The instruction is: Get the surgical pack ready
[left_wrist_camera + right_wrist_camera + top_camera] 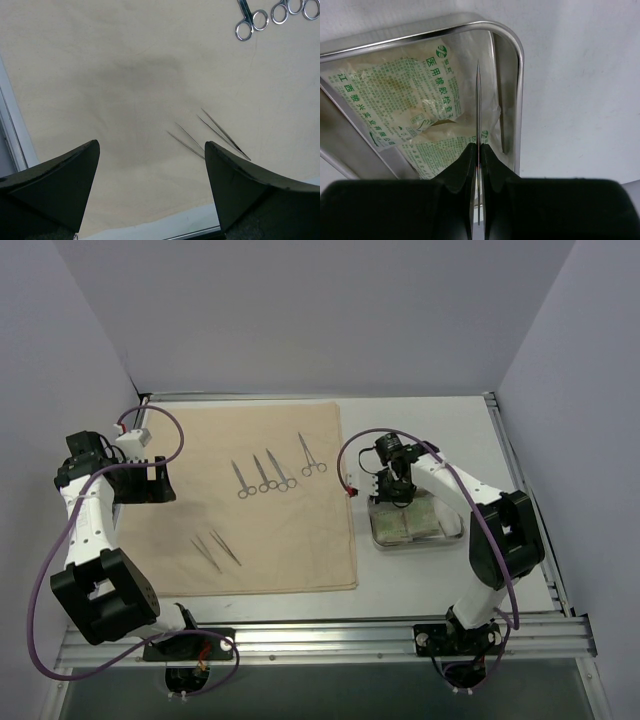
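A large beige cloth [280, 540] lies spread flat on the table. Four steel forceps [270, 472] lie on its far half, some of their ring handles [252, 22] showing in the left wrist view. Two tweezers [217, 550] rest near its front edge, long and thin [222, 134]. My left gripper [150, 480] hovers open over the cloth's left side [100, 75], nothing between its fingers [150, 145]. My right gripper [478, 147] is shut on a thin steel tweezers [477, 100], held point-out above the shiny steel tray [519, 75]. Pale green printed packets [405, 95] lie in the tray [458, 532].
The tray sits on bare white table just right of the cloth's edge. Aluminium rails [520, 470] frame the table at the right and front. A white connector block [133, 438] with a purple cable sits on my left gripper's wrist.
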`<state>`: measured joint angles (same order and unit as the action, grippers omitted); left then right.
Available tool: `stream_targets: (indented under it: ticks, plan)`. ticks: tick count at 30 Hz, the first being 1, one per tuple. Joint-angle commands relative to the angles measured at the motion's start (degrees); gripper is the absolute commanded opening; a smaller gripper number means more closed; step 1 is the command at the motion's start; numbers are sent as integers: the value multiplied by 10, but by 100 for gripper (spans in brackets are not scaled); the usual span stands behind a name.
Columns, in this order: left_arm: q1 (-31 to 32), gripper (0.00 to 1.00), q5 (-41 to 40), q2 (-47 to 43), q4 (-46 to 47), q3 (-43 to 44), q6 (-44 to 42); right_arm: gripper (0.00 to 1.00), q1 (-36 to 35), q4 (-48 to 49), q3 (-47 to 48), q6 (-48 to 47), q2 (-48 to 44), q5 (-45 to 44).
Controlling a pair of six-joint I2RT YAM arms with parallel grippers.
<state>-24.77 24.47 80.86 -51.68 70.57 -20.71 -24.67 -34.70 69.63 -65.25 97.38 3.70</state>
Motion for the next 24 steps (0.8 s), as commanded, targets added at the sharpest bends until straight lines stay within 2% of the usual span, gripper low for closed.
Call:
stream_targets:
  ticks: [1,7,19,24]
  plan:
    - [2,96,6,4,-8,32,-6,0,10,3,-9,-21,3,40]
    - [2,96,-4,6,-10,33,-9,0,29,25,-17,-30,9,77]
    - [2,96,-10,4,-9,36,-9,0,50,36,-33,-31,41,89]
    - [2,96,-9,4,-9,39,-6,9,50,45,-34,-22,47,84]
